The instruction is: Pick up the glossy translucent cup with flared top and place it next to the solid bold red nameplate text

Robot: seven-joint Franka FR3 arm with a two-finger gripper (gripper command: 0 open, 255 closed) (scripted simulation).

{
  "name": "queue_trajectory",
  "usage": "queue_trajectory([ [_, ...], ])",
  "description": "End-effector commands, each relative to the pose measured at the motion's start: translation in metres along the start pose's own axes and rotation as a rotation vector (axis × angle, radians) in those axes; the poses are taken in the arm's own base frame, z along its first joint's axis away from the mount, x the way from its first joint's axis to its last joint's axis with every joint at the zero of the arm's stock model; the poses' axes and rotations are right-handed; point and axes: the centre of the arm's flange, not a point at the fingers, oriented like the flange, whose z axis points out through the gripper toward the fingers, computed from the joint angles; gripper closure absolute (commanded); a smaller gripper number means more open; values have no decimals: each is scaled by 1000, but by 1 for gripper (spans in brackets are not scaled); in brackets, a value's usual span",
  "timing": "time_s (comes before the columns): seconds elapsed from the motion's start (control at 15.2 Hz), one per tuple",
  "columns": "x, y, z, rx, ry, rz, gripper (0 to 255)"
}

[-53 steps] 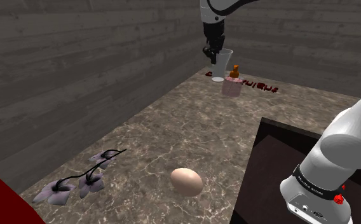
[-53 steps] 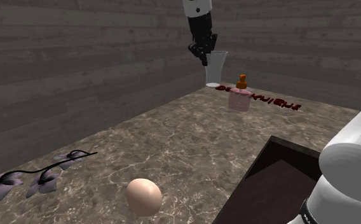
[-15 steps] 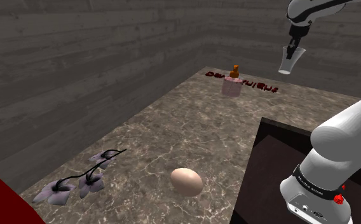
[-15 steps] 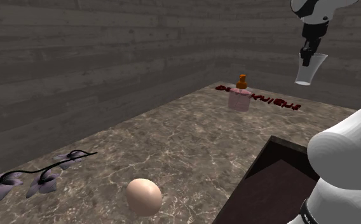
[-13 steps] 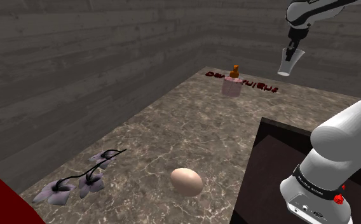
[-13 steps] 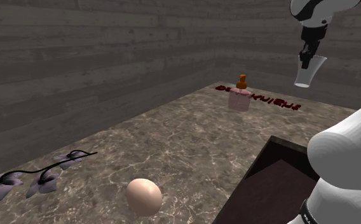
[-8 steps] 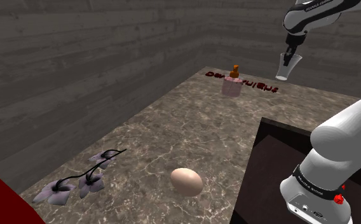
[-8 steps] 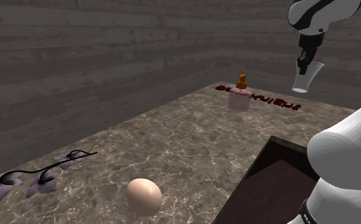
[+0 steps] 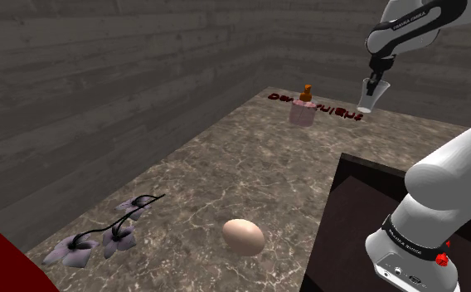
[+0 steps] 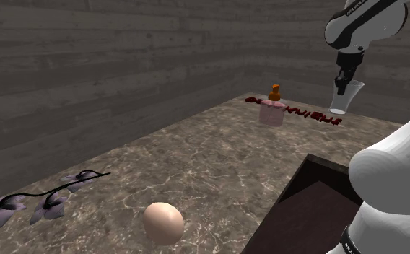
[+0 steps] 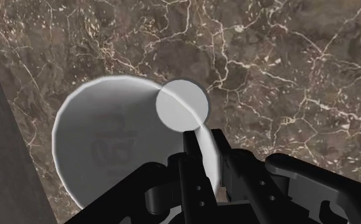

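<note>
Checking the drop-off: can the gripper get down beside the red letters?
Probably yes. The gripper holds the cup in the air near the red letters, bare counter beneath; the pink bottle stands aside.

Domestic room, grey plank walls meeting at a corner, brown marble counter, household items on it, pink pump bottle, egg, sprig of pale purple flowers

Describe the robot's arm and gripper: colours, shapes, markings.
The arm is made of rounded glossy white segments joined by dark joints. A black band with small white lettering, too small to read, rings the near segment, with small red knobs below it. The two-finger gripper is all black, blocky and angular.
</note>
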Motion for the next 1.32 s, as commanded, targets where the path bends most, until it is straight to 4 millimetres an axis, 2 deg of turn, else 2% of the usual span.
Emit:
queue_trajectory([
  [0.0, 1, -4, 11, -1, 1, 0, 255],
  [1.12, 1, -31, 96, -1, 1, 0, 255],
  [1.25, 1, -31, 96, -1, 1, 0, 255],
])
